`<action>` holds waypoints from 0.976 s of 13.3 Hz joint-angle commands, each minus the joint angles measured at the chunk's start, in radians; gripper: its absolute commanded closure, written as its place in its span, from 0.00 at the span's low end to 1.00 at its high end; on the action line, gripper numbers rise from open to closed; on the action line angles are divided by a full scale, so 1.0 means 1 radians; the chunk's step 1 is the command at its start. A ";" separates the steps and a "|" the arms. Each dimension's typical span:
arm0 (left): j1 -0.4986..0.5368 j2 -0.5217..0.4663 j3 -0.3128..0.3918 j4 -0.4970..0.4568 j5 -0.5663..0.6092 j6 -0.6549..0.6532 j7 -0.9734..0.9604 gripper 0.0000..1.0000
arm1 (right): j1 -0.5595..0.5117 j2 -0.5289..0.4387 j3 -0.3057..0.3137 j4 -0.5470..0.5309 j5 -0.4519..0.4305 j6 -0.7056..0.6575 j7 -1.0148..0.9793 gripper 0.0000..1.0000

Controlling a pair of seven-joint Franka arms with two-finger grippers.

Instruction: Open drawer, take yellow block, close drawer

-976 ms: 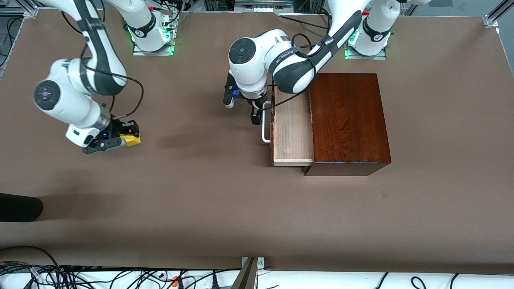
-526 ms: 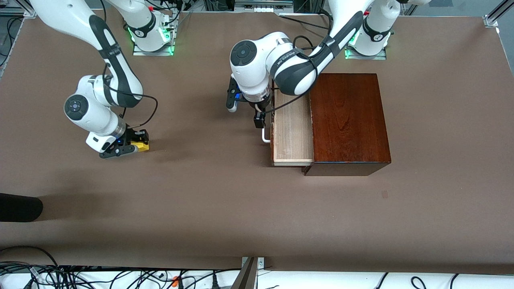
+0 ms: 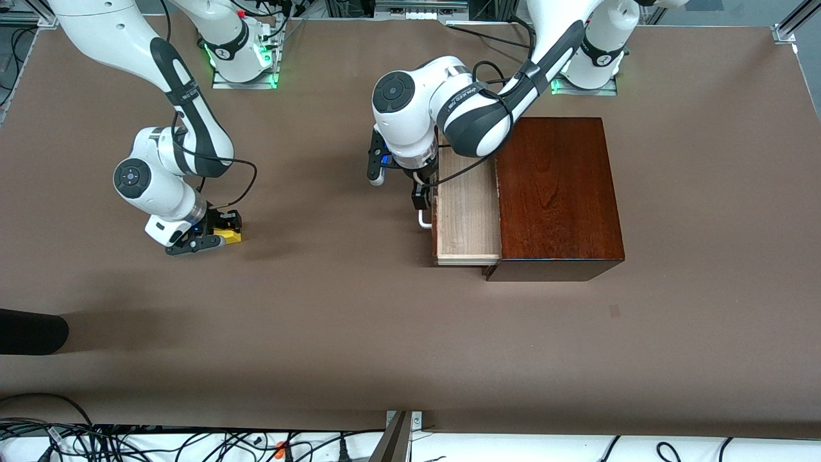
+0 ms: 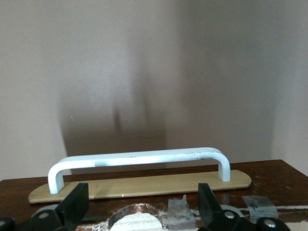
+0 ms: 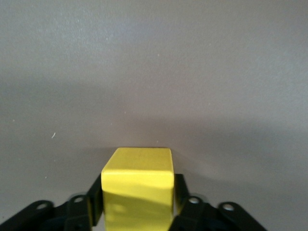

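The drawer (image 3: 468,212) stands pulled out of the dark wooden box (image 3: 558,192), its pale inside bare. Its white loop handle (image 3: 424,221) also shows in the left wrist view (image 4: 139,159). My left gripper (image 3: 420,197) is open just above the drawer's dark front by the handle. In the left wrist view (image 4: 142,208) its fingers (image 4: 77,204) stand wide apart with nothing between them. My right gripper (image 3: 206,236) is opening around the yellow block (image 3: 229,236), low over the table toward the right arm's end. The block also shows in the right wrist view (image 5: 138,185).
A dark rounded object (image 3: 32,330) lies at the table's edge at the right arm's end, nearer the front camera. Cables (image 3: 128,443) run along the front edge. Bare brown tabletop (image 3: 333,295) lies between the block and the box.
My right gripper has carried the yellow block lower and toward the box's end of the table. My left gripper has shifted slightly closer to the drawer's front. The drawer has not moved.
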 commanded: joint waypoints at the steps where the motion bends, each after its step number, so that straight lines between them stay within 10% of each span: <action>1: 0.003 -0.001 0.011 0.017 0.033 -0.057 -0.005 0.00 | -0.021 -0.118 0.019 -0.001 -0.003 -0.051 0.009 0.00; 7: 0.057 -0.019 0.021 0.017 0.037 -0.140 0.004 0.00 | -0.021 -0.399 0.017 0.193 -0.006 -0.523 0.105 0.00; 13: 0.123 -0.031 0.020 0.014 0.040 -0.220 0.010 0.00 | -0.019 -0.420 0.014 0.546 -0.007 -0.939 0.139 0.00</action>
